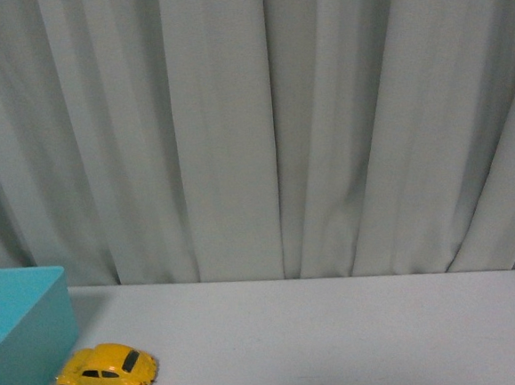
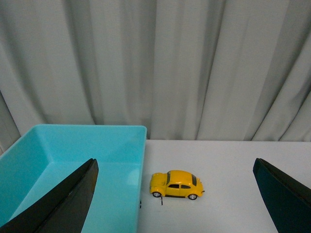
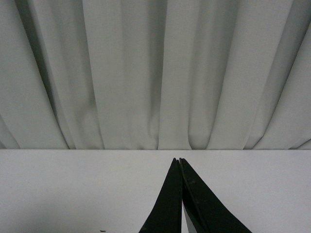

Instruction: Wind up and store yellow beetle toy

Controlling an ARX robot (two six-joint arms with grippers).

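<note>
Beetle toy [image 1: 107,369], glossy yellow with dark windows; left hand [image 2: 175,163] apart, right hand [image 3: 178,162] together.

All 3 views face the curtain [image 1: 270,120]; front and left wrist share the yellow beetle toy [image 1: 107,370] and blue bin [image 1: 29,344].

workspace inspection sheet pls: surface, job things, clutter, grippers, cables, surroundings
surface: white table, plain and matte
job's things: yellow beetle toy upright on its wheels on the table, beside the turquoise bin and not in it; the left wrist view shows a small gap between them
clutter: thin dark speck by the toy's wheel, too small to identify
grippers: left gripper open wide, holding nothing, facing the toy; right gripper shut, holding nothing
cables: nothing seen
surroundings: pale grey curtain behind the table
</note>
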